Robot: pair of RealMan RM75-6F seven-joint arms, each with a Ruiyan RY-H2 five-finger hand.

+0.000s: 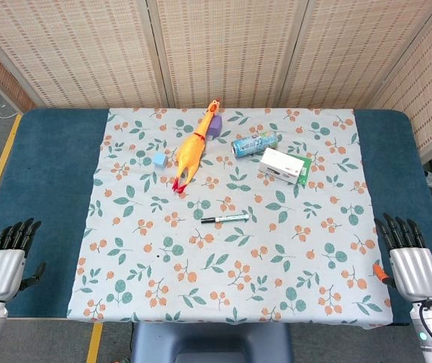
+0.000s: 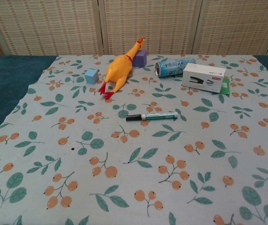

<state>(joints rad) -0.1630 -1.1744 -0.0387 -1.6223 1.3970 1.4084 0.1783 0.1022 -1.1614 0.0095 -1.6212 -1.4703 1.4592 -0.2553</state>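
My left hand [image 1: 5,261] hovers at the table's near left corner, fingers straight and apart, holding nothing. My right hand [image 1: 408,257] mirrors it at the near right corner, also empty. Neither hand appears in the chest view. On the leaf-patterned cloth [image 1: 231,295] lie a yellow rubber chicken [image 1: 191,149] [image 2: 118,67], a small blue cube [image 1: 159,159] [image 2: 91,75], a purple cube [image 1: 215,126] [image 2: 140,58], a teal can on its side [image 1: 254,142] [image 2: 173,66], a white box [image 1: 284,165] [image 2: 203,77] and a marker pen [image 1: 225,218] [image 2: 152,116]. All of them sit far from both hands.
The dark blue table [image 1: 53,162] shows on both sides of the cloth. Woven screen panels [image 1: 223,49] stand behind the table. The thumb tip of my right hand is orange.
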